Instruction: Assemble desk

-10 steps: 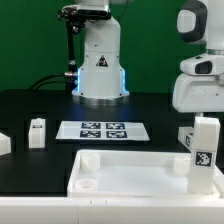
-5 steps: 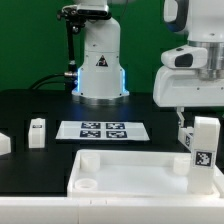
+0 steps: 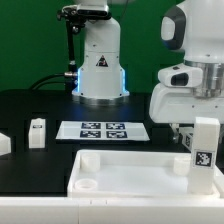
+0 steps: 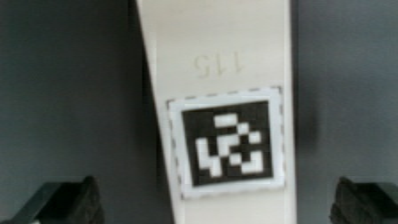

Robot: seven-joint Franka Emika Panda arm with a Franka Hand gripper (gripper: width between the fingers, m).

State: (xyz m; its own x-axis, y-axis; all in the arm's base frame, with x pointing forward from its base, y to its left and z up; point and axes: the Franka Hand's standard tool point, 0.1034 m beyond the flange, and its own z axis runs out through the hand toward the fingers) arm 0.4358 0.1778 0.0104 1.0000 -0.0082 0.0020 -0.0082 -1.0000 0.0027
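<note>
Lowest in the exterior view lies the desk top (image 3: 140, 175), with a round socket (image 3: 86, 185) near its lower-left corner. At the frame's right edge a tagged leg (image 3: 204, 150) stands upright on it, probably seated in a corner socket, though its foot is hard to make out. The jaws are spread wide on either side of another leg, lying behind this one, and clear of it in the wrist view. Farther back on the black tabletop (image 3: 40, 105), a loose leg (image 3: 37, 132) stands at middle left. The marker board (image 3: 102, 130) lies at centre, and the arm's base (image 3: 100, 65) rises at upper centre.
</note>
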